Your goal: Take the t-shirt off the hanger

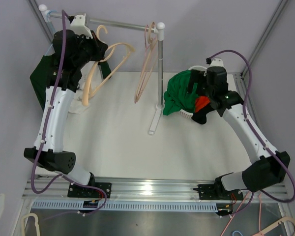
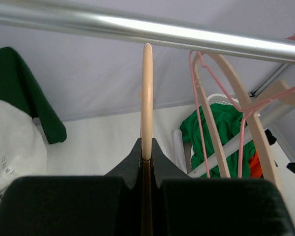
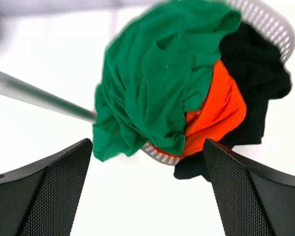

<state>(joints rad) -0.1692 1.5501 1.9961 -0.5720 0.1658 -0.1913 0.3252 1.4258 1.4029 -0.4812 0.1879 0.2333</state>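
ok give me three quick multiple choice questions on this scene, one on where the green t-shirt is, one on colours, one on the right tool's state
1. Where does the green t-shirt lie?
A) spread flat on the table
B) on the pile in the white basket
C) on the floor

2. What shares the basket with it?
A) a blue cloth and a yellow cloth
B) white cloth only
C) an orange cloth and a black cloth

3. How does the right tool stand?
A) open, above the pile
B) shut on the t-shirt
C) shut on the basket's rim

Answers:
1 B, the shirt drapes over the heap in the basket.
2 C, orange and black show beside the green.
3 A, its fingers stand wide apart with nothing held between them.
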